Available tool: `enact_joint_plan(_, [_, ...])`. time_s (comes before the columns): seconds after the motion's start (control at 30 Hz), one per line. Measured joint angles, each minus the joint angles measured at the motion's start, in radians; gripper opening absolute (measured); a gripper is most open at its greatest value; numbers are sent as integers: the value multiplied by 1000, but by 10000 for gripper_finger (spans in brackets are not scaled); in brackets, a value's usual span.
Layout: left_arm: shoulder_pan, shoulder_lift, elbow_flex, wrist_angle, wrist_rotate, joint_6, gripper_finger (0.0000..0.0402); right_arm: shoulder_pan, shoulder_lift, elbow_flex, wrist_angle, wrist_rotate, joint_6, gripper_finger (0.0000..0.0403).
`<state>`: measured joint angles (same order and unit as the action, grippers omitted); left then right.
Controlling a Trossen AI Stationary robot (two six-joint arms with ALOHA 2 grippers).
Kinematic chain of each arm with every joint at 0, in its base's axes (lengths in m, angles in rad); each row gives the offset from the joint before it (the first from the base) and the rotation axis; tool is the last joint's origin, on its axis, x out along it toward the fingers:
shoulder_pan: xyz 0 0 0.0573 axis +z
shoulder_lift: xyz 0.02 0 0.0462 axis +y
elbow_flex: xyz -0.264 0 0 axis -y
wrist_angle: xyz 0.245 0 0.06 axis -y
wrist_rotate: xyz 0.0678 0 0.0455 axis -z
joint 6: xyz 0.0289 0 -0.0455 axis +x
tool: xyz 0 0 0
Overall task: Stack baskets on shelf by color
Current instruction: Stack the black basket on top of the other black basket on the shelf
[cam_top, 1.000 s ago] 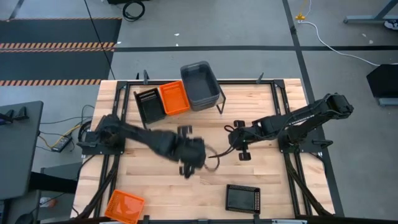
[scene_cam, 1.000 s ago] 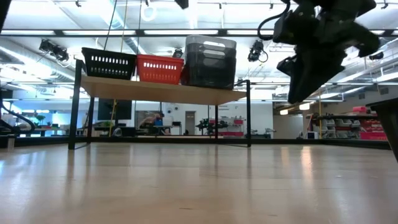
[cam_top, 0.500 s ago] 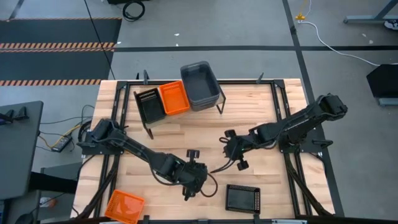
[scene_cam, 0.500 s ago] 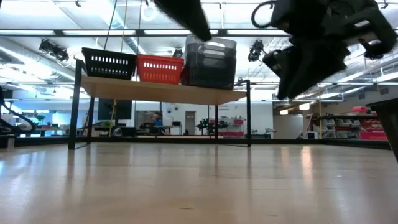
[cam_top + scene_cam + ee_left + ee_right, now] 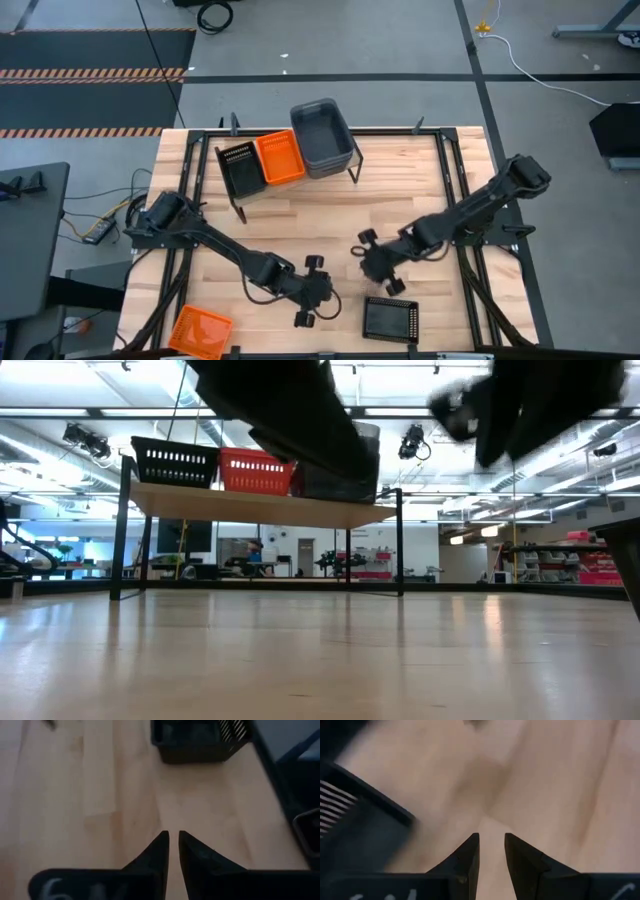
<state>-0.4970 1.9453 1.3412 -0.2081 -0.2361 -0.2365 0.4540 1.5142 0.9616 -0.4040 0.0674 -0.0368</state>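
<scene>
The left pincer point(image 5: 312, 292) and right pincer point(image 5: 377, 262), both nearly closed and empty, hover beside the empty black basket point(image 5: 390, 320) on the table point(image 5: 420, 190), far from the shelf point(image 5: 262, 507) bearing black, orange and grey baskets.

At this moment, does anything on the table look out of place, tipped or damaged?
Nothing looks tipped or damaged. Two baskets are not on the shelf yet: an orange basket sits at the table's front-left corner and a black basket at the front, right of centre. Both lie flat and upright.
</scene>
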Motion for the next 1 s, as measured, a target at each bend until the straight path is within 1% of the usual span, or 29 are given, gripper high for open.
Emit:
enact_joint_plan(0.07, [-7, 0, -23, 66, 5, -21, 48, 48, 6, 58, -28, 2, -1, 99])
enact_joint_plan(0.2, [-35, 0, -43, 137, 0, -50, 48, 139, 44, 164, -99, 11, 1, 99])
enact_joint_plan(0.3, [-64, 0, -43, 182, -36, -70, 48, 197, 90, 238, -177, 34, 30, 99])
enact_joint_plan(0.4, [-92, 0, -43, 222, -79, -82, 48, 241, 152, 289, -295, 37, 100, 107])
enact_joint_plan(0.5, [-114, 0, -43, 271, -109, -94, 47, 280, 212, 321, -405, 36, 203, 131])
enact_joint_plan(0.67, [-137, 1, -43, 335, -155, -92, 46, 349, 281, 323, -560, 12, 343, 194])
enact_joint_plan(0.83, [-127, 1, -42, 366, -201, -93, 44, 419, 278, 327, -586, -9, 442, 247])
enact_joint_plan(0.9, [-119, 1, -42, 375, -218, -93, 44, 449, 265, 339, -586, -9, 464, 258])
enact_joint_plan(1.0, [-109, 1, -42, 391, -248, -93, 44, 504, 260, 350, -583, -10, 467, 262])
